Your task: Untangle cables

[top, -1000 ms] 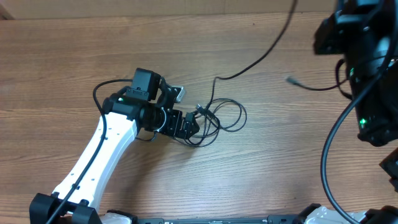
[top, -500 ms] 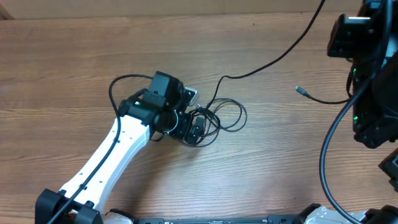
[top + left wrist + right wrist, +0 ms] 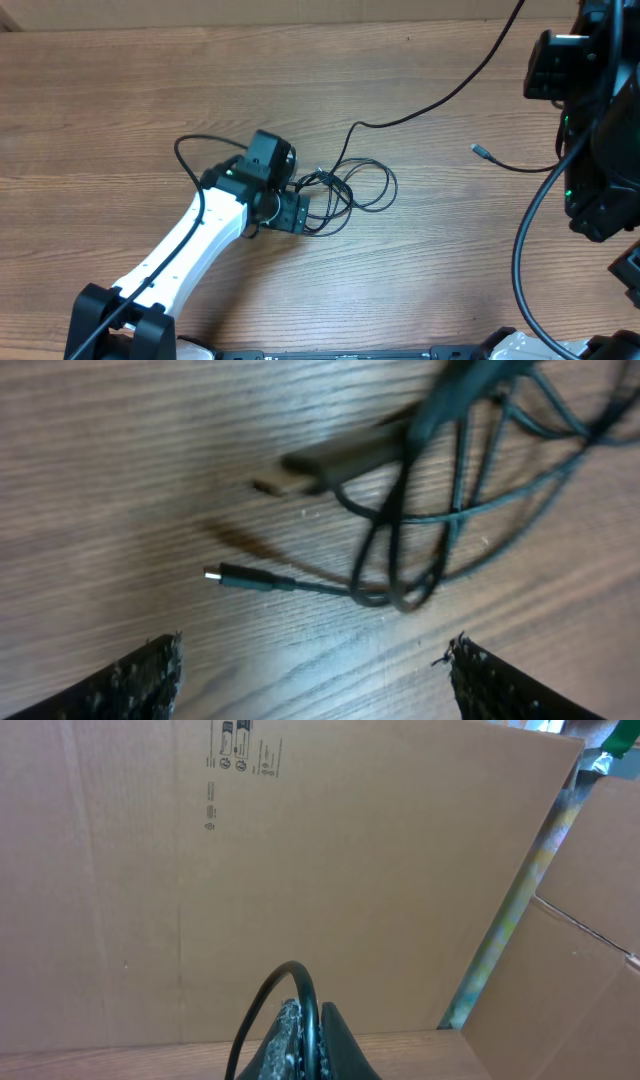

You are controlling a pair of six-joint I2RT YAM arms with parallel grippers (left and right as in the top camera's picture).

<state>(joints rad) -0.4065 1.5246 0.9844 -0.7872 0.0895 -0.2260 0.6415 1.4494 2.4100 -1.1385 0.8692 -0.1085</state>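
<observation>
overhead: you are looking at one knot of cables lying mid-table. the left gripper is sitting at its left edge, and one held cable is running from it up toward the right arm.
left wrist: two fingertips are standing spread, with two plugs ahead, one blurred.
right wrist: the right gripper is pinching that held cable.
</observation>
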